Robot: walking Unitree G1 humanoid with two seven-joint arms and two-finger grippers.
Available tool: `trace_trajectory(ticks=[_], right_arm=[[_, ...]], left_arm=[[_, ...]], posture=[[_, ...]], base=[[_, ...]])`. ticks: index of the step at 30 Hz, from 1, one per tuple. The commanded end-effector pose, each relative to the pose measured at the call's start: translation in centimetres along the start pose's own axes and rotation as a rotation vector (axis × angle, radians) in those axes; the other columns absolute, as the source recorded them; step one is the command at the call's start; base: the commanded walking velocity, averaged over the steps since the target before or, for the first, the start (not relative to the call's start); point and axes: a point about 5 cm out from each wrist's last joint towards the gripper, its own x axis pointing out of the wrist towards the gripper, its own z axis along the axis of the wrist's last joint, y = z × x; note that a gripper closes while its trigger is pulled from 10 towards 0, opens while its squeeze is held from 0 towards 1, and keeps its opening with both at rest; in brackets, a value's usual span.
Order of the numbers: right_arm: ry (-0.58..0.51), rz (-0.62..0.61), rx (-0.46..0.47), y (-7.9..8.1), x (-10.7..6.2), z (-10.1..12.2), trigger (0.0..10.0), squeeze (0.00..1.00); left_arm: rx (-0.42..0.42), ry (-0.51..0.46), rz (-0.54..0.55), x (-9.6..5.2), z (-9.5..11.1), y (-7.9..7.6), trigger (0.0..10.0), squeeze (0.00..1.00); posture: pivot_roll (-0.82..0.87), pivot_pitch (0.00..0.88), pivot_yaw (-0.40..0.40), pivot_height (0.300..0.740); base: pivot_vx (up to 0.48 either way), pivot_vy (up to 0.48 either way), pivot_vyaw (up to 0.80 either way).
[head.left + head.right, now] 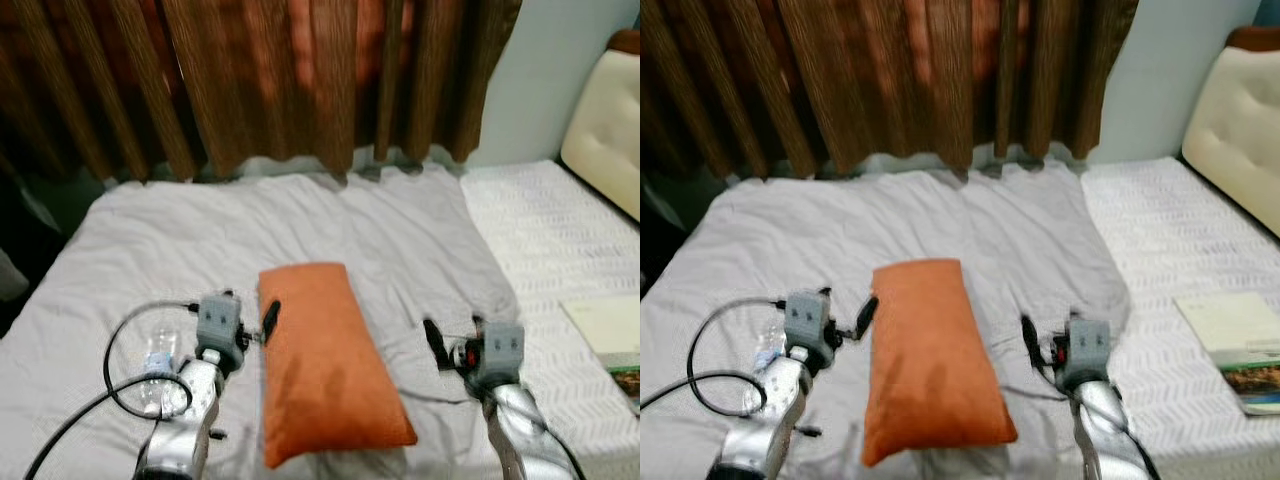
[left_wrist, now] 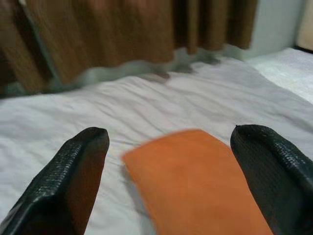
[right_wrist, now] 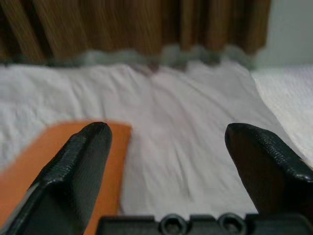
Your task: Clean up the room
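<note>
Your left pincer (image 1: 268,322) and right pincer (image 1: 452,338), both spread apart and empty, flank the orange pillow (image 1: 325,360) on the bed (image 1: 400,240), apparently for a two-sided lift. A bottle (image 1: 158,365) lies outside the left pincer.

Brown pleated curtain (image 1: 300,80) across the far side, pale wall (image 1: 540,90) at far right, cream padded headboard (image 1: 605,130) at the right edge, white textured bedspread (image 1: 540,230) beneath it.
</note>
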Motion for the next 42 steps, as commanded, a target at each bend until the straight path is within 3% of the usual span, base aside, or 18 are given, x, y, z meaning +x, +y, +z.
trace_trajectory(ticks=[1,3,4,5,10,15,21,27,33,34,37,42], right_arm=[[0.037,0.011,0.044,0.4,1.0,0.0,10.0,0.0],[0.058,0.001,0.109,0.2,1.9,0.3,10.0,0.0],[0.058,0.001,0.109,0.2,1.9,0.3,10.0,0.0],[0.102,0.005,0.158,0.2,3.2,0.2,10.0,0.0],[0.148,-0.006,0.24,0.1,5.1,0.6,10.0,0.0],[0.141,-0.008,0.27,0.2,6.0,1.6,10.0,0.0],[0.171,-0.018,0.395,0.4,6.9,2.0,10.0,0.0],[0.205,-0.019,0.457,0.5,7.0,1.5,10.0,0.0],[0.202,-0.022,0.482,0.9,7.1,1.5,10.0,0.0],[0.192,-0.012,0.5,1.2,7.3,1.7,10.0,0.0],[0.182,0.001,0.501,1.4,7.3,1.9,10.0,0.0],[0.161,0.013,0.496,1.6,7.5,2.3,10.0,0.0]], left_arm=[[-0.045,0.072,0.028,0.2,-0.7,1.4,10.0,0.0],[-0.131,0.132,0.026,1.0,-1.1,1.7,10.0,0.0],[-0.131,0.132,0.026,1.0,-1.1,1.7,10.0,0.0],[-0.259,0.195,0.035,2.1,-1.3,2.2,10.0,0.0],[-0.543,0.226,0.091,3.6,-0.8,3.2,10.0,0.0],[-0.667,0.175,0.075,4.8,0.9,3.3,10.0,0.0],[-0.811,0.175,0.064,6.0,1.9,2.6,10.0,0.0],[-0.835,0.186,0.048,6.6,2.3,1.8,10.0,0.0],[-0.858,0.207,-0.016,7.3,2.9,0.4,10.0,0.0],[-0.866,0.203,-0.049,7.7,3.5,-0.4,10.0,0.0],[-0.847,0.176,-0.099,8.4,4.6,-1.4,10.0,0.0],[-0.774,0.125,-0.143,9.0,6.3,-1.6,10.0,0.0]], posture=[[-0.07,0.062,0.033,0.74],[-0.06,0.088,0.028,0.74],[-0.06,0.088,0.028,0.74],[-0.05,0.159,0.032,0.74],[-0.04,0.288,0.036,0.74],[-0.04,0.412,0.039,0.74],[-0.05,0.527,0.046,0.74],[-0.05,0.582,0.065,0.74],[-0.04,0.609,0.084,0.74],[-0.05,0.611,0.089,0.74],[-0.05,0.61,0.094,0.74],[-0.05,0.608,0.105,0.74]], base=[[0.0,0.0,0.0],[0.0,0.0,0.0],[0.0,0.0,0.0],[0.0,0.0,0.0],[0.0,0.0,0.0],[0.0,0.0,0.0],[0.0,0.0,0.0],[0.0,0.0,0.0],[0.0,0.0,0.0],[0.0,0.0,0.0],[0.0,0.0,0.0],[0.0,0.0,0.0]])
